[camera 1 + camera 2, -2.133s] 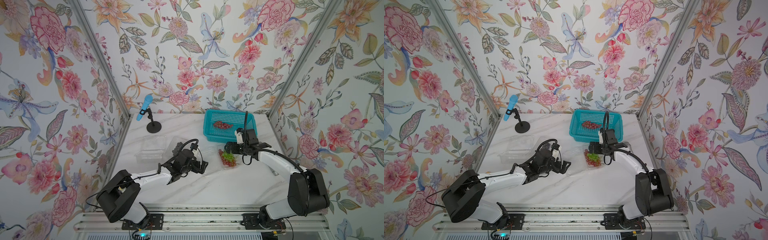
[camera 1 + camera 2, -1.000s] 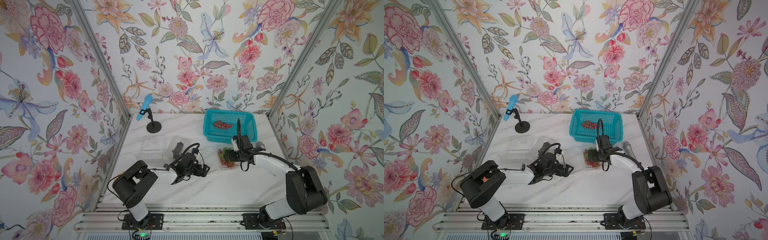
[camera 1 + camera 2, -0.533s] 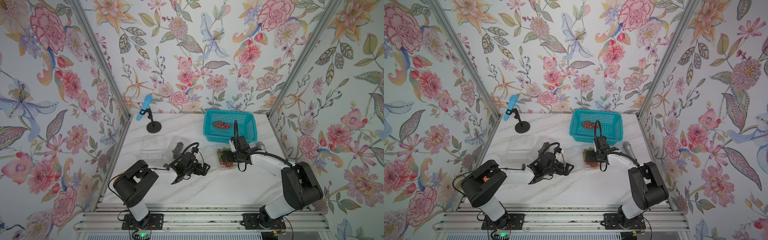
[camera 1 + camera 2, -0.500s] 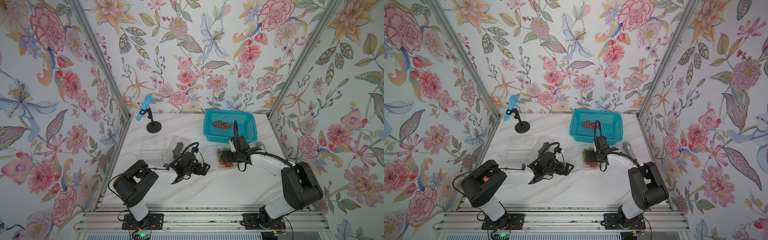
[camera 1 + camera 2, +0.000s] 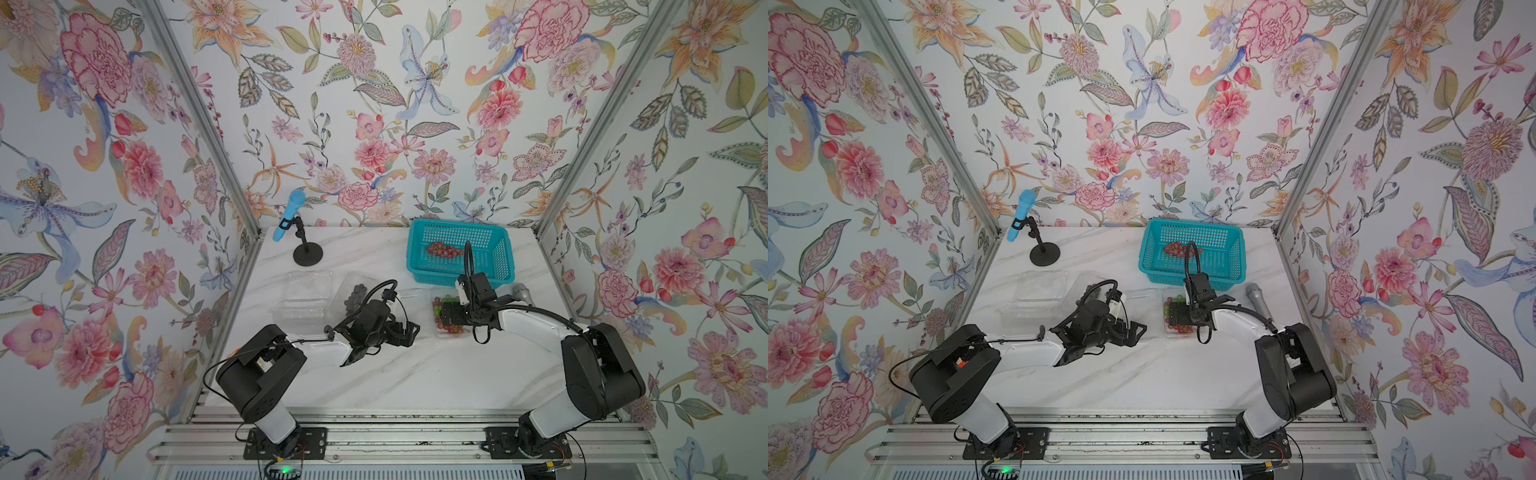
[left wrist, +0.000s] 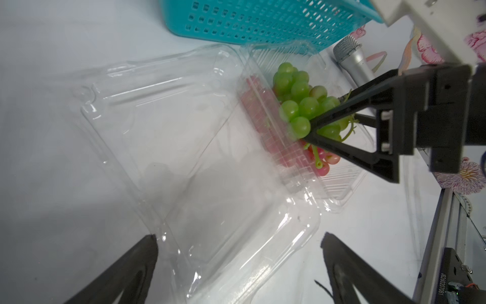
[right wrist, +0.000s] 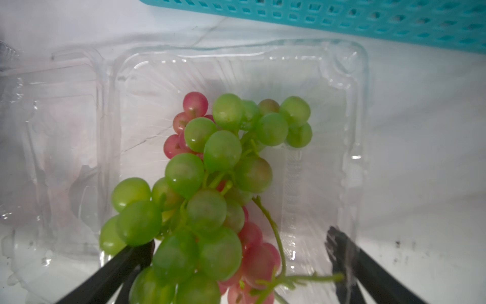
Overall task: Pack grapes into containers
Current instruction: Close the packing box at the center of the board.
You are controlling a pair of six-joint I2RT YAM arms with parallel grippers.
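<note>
Marble table (image 5: 415,374). Teal basket (image 5: 453,276) far right, red bunch (image 5: 444,249) inside. Three clear boxes in row mid-table: left container (image 5: 303,291); middle container (image 5: 351,277) holding dark grapes (image 5: 355,297); right container (image 7: 360,131) just near of basket, lid (image 6: 184,131) flat open leftward. Left gripper (image 6: 239,238) spread wide, empty, above that lid. Right gripper (image 7: 240,242) spread wide inside right container, straddling green bunch (image 7: 223,158) on red grapes (image 7: 194,104), nothing clamped.

A blurred serial number marks a black plate (image 6: 455,263).

Glossy grapes (image 7: 222,151), clear plastic container (image 7: 328,105)
</note>
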